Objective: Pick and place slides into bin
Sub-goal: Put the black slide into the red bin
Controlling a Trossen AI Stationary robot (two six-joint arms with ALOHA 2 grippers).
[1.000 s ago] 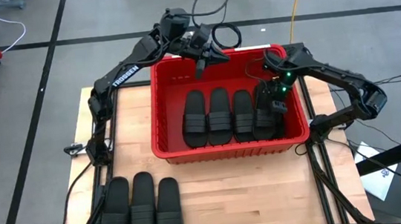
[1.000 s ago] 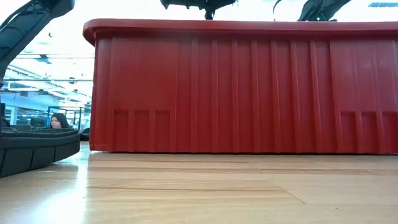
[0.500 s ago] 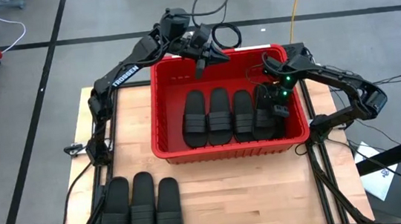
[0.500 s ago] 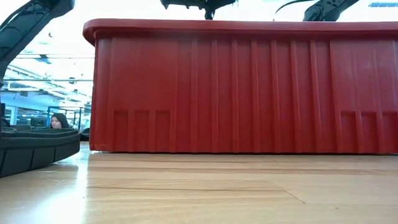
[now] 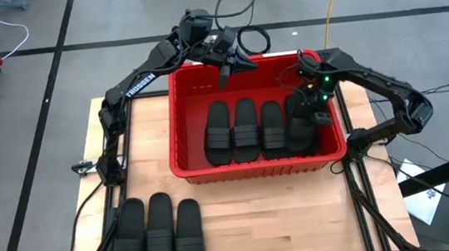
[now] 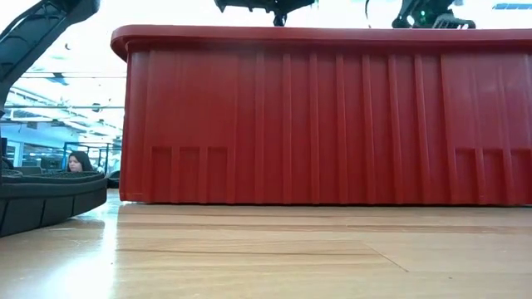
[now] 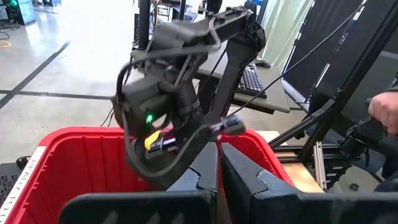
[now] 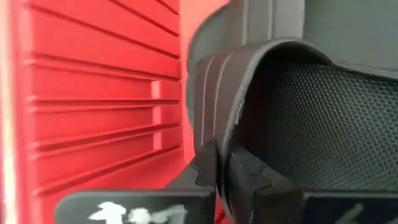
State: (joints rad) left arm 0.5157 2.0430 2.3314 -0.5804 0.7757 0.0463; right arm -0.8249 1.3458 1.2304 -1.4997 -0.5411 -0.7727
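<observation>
four slides (image 5: 260,128) lay side by side in the red bin (image 5: 191,166), centre of the high view; the rightmost sat tilted against the right wall. three more slides (image 5: 159,230) lay in a row on the table (image 5: 284,211), lower left. right gripper (image 5: 317,112) was clamped on the rightmost slide's strap. left gripper (image 5: 225,79) hung pressed together over the bin's far rim.

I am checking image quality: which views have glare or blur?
Low view: bright ceiling washes out above the bin, table shows sheen. Left wrist view: the right arm is motion-blurred. Right wrist view: the slide is close and soft.
</observation>
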